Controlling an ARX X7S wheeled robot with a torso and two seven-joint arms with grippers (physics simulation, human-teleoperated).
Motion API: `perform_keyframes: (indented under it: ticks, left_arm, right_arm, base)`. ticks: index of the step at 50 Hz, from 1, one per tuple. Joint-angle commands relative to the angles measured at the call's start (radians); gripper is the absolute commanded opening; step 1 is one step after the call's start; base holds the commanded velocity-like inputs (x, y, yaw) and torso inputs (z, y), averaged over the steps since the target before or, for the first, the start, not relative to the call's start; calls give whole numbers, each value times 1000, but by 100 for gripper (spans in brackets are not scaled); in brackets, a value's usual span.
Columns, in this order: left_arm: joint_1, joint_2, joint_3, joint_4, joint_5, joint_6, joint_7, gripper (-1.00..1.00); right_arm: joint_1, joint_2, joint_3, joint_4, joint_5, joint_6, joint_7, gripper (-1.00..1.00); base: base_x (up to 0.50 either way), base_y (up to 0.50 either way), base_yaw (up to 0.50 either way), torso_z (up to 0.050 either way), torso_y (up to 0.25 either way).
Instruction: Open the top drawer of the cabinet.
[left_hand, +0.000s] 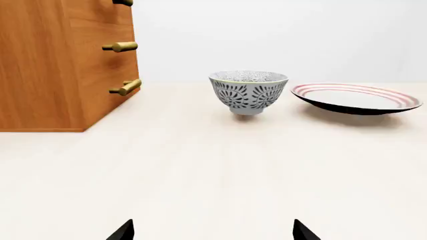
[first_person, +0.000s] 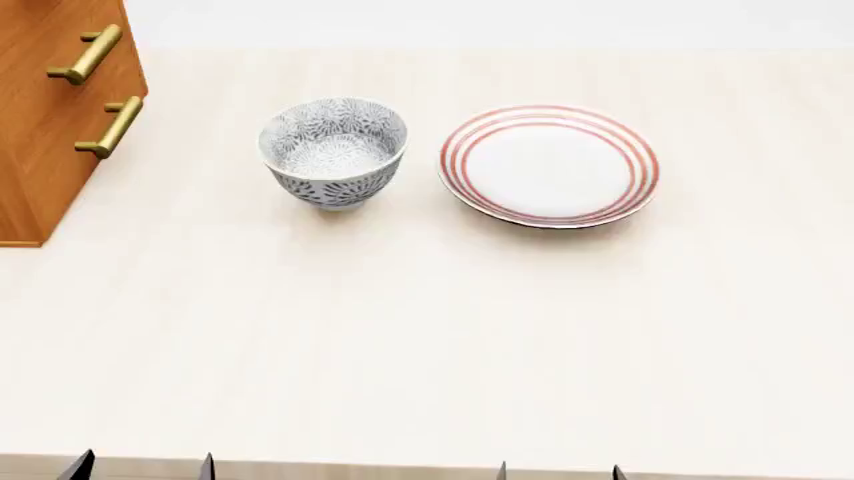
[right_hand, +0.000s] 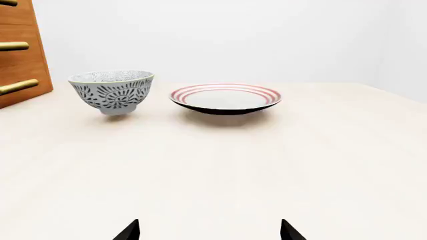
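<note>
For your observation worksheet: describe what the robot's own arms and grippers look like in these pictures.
Very little shows. Of the left gripper and the right gripper only pairs of plain black, pointed, wedge-shaped fingertips poke into the wrist views; four similar dark tips line the head view's lower edge. No arms, cables or markings are visible.

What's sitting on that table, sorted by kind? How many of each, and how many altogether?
Cabinets: 1, the orange-brown wood cabinet
Bowls: 1, the grey patterned bowl
Plates: 1, the red-striped plate
Total: 3 things on the table
</note>
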Motion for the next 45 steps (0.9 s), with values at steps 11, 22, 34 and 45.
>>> perform_keyframes:
  ticks: [11,22,34,45]
  left_arm:
    - [13,-48,49,55,-44,-32,-55,100]
    - [55,-79,63,301,-68,-138,-81,100]
    - [52,-119,94,634,-55,-334,-108,100]
    - [-57,-143,102,820,-71,-562,-122,100]
  right_arm:
    - [-2,47,-56,-18,39,10,45,100]
    - [-26,78,-68,-269,58,151,72,100]
    - [89,108,-60,-498,113,421,84,100]
    - [367,116,-29,-543,221,758,88,100]
  base:
    - [0,0,0,0,0]
    - [0,0,0,0,0]
    - [0,0,0,0,0]
    - [0,0,0,0,0]
